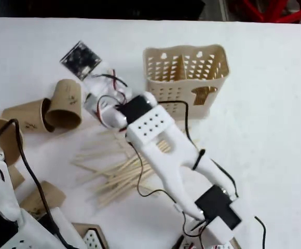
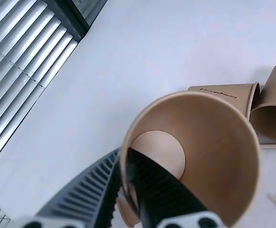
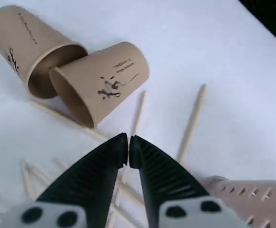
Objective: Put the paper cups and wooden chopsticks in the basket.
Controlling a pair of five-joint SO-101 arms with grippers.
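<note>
The basket (image 1: 187, 78) stands at the far middle of the table (image 1: 275, 129). Left of it a cup (image 1: 65, 104) lies on its side, touching a second cup (image 1: 28, 115) farther left. The chopsticks (image 1: 114, 166) lie scattered in front of them, and a third cup (image 1: 1, 137) sits at the left edge

**Cups and chopsticks strewn over a white table (image 1: 275, 129)**
Two paper cups (image 1: 66, 102) lie on their sides, touching, near a loose heap of wooden chopsticks (image 1: 114, 174); a perforated basket (image 1: 171, 93) stands upright nearby.
</note>
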